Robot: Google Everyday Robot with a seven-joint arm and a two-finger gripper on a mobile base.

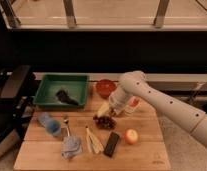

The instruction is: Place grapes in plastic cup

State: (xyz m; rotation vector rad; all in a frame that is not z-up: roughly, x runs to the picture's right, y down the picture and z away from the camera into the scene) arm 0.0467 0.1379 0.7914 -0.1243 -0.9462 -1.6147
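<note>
The grapes [104,122], a small dark red-purple bunch, lie on the wooden board [147,152] near its middle. My gripper [108,112] hangs just above them and slightly behind, at the end of the white arm [157,102] that reaches in from the right. The wrist hides part of what is behind the bunch. The pale-blue plastic cup [46,120] stands upright at the board's left side, well away from the grapes and the gripper.
A green tray [49,82] holding a dark object sits at the back left, with a red bowl [105,87] beside it. A white cup with a red item [131,105] stands behind the arm. An apple [130,136], a black bar [112,144], pale sticks [93,141], a blue-grey cloth [71,146] and a spoon [67,125] lie on the board's front.
</note>
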